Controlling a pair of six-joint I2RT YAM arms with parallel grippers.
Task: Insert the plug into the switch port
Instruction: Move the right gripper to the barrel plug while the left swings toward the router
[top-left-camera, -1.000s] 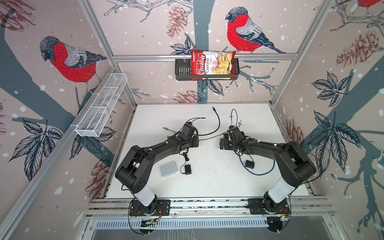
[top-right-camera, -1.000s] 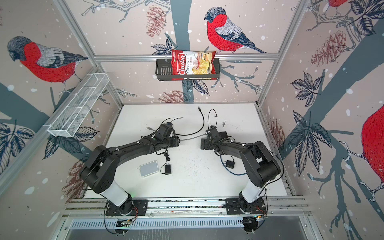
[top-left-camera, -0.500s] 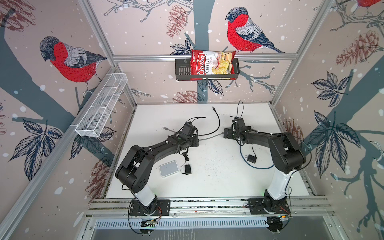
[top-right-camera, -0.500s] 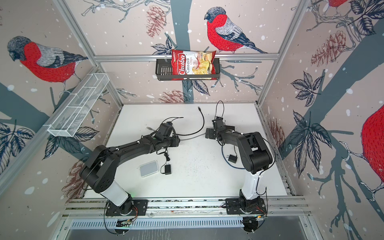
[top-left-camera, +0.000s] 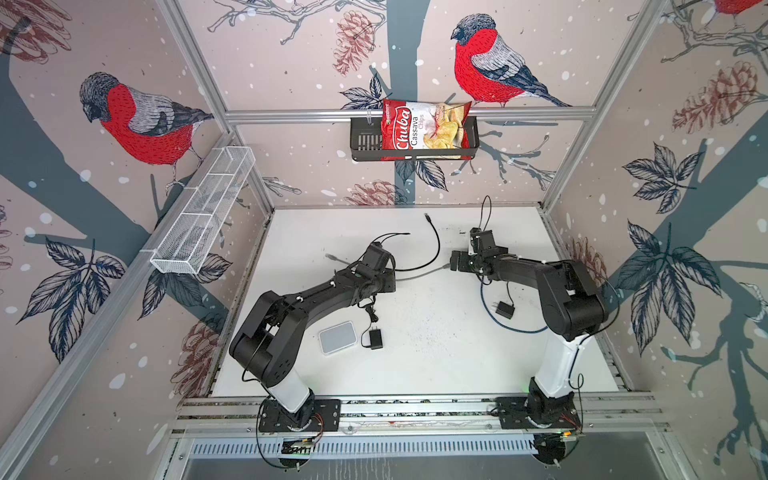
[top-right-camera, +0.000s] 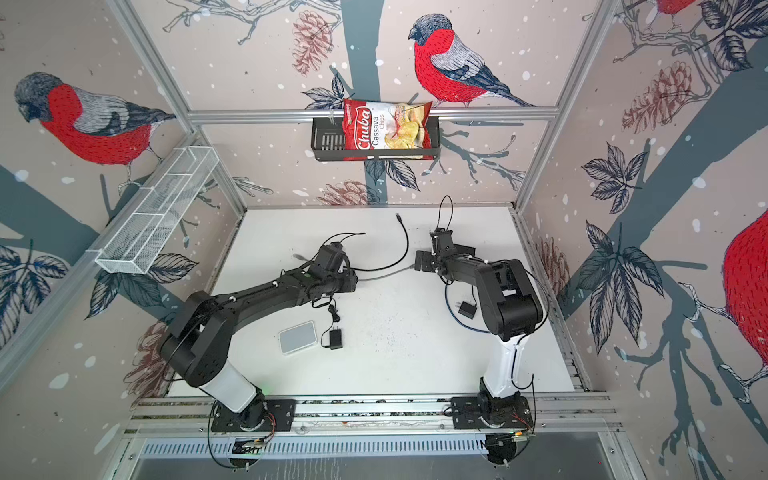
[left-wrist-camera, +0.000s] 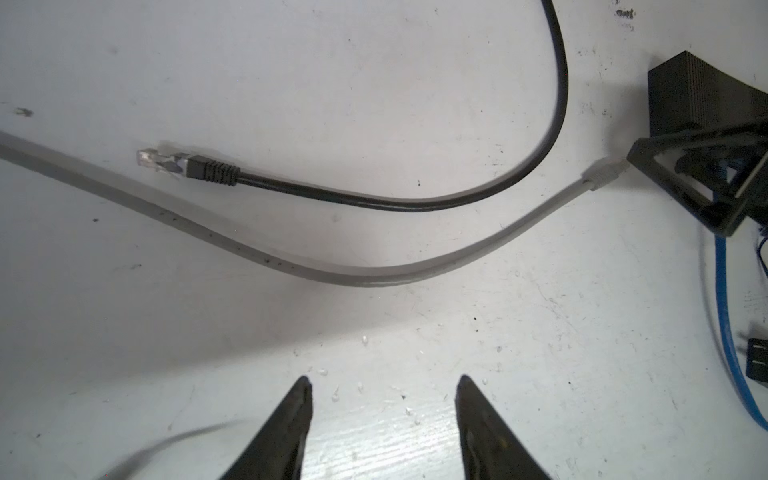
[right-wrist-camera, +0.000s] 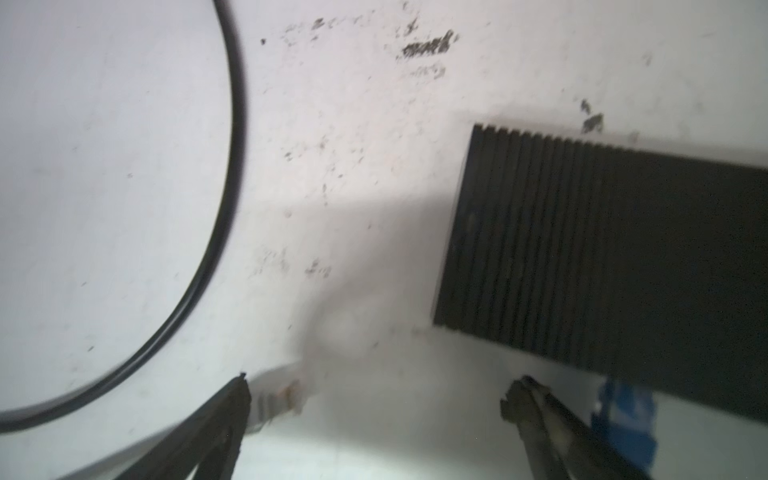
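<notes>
Plug (right-wrist-camera: 282, 399) on grey flat cable (left-wrist-camera: 374, 280) lies on the table (left-wrist-camera: 124, 62) just beside my right gripper (right-wrist-camera: 378, 386); its jaws and the left gripper's (left-wrist-camera: 384, 386) stand apart, empty. I judge it light, rigid, latch fragile: grip the boot (left-wrist-camera: 602, 175).

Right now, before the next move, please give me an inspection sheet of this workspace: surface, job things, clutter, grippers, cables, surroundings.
Surface: white table, scuffed, with dark specks.
Job's things: grey plug lies on the table, not gripped; black ribbed box, apparently the switch, close by; ports not visible.
Clutter: small grey box, power adapter beside it, second power adapter farther right.
Grippers: left gripper open, empty; right gripper open, empty, beside the grey plug.
Cables: flat grey cable and black cable loose; blue cable by the box.
Surroundings: chips bag in black basket on the back wall; mesh basket on the side wall.
</notes>
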